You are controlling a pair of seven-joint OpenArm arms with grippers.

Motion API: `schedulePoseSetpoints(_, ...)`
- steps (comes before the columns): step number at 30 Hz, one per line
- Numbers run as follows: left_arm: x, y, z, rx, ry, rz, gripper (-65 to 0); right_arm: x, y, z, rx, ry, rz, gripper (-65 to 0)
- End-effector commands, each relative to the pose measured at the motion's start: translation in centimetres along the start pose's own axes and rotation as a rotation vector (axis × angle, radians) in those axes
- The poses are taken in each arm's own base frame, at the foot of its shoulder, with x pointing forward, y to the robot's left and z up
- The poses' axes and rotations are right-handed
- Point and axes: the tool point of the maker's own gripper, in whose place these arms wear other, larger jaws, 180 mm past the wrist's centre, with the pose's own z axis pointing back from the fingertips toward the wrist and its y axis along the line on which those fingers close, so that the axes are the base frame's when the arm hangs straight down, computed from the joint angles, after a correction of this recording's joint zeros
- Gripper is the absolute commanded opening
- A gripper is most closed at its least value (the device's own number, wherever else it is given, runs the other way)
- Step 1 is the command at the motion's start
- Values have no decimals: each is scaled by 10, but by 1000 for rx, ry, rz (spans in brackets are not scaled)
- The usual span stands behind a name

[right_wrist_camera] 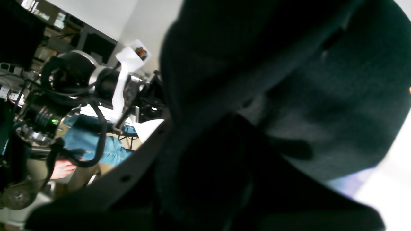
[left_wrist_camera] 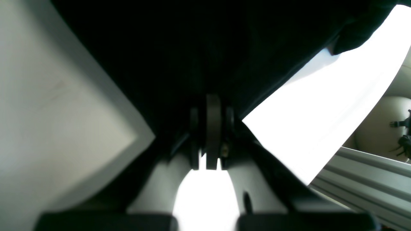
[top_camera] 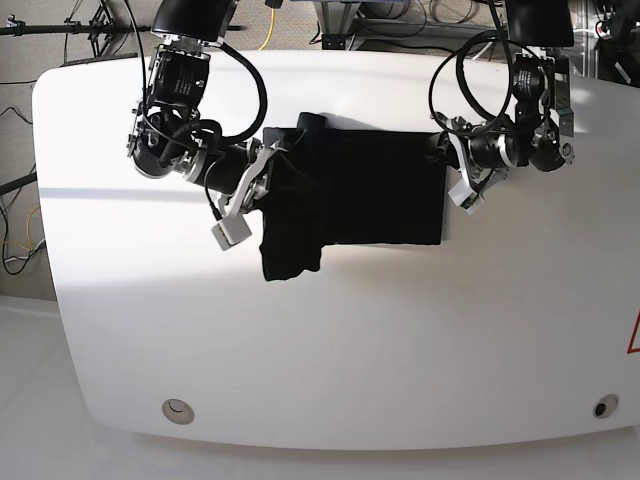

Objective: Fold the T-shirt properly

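Note:
The black T-shirt (top_camera: 360, 190) hangs stretched between my two grippers over the white table (top_camera: 330, 350), with a folded flap drooping at its left end (top_camera: 290, 250). My left gripper (top_camera: 443, 150) is shut on the shirt's right edge. In the left wrist view its fingertips (left_wrist_camera: 212, 109) pinch black cloth (left_wrist_camera: 199, 48). My right gripper (top_camera: 277, 155) holds the shirt's left edge. In the right wrist view the black cloth (right_wrist_camera: 289, 80) drapes over the fingers and hides them. A sliver of purple print (right_wrist_camera: 353, 184) shows at the cloth's lower edge.
Cables (top_camera: 270, 15) and stands lie beyond the table's far edge. A round hole (top_camera: 178, 408) is near the front left and another (top_camera: 600, 408) near the front right. A red mark (top_camera: 634, 335) sits at the right edge. An aluminium rail (left_wrist_camera: 369, 183) runs beside the table.

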Motion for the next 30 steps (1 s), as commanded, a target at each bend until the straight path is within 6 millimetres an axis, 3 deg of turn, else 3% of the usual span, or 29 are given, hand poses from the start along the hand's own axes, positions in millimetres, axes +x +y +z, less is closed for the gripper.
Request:
schedulePoseSetpoints(1, 0, 6, 4, 23, 15, -17, -647, 13, 15, -5, 52, -40, 25, -647)
schedulePoseSetpoints(13, 0, 15, 13, 49, 14, -23, -649, 14, 19, -7, 64, -33, 32, -647)
schedulePoseSetpoints(30, -9, 14, 11, 43, 38, -17, -647, 9, 33, -24, 112, -7, 62, -642)
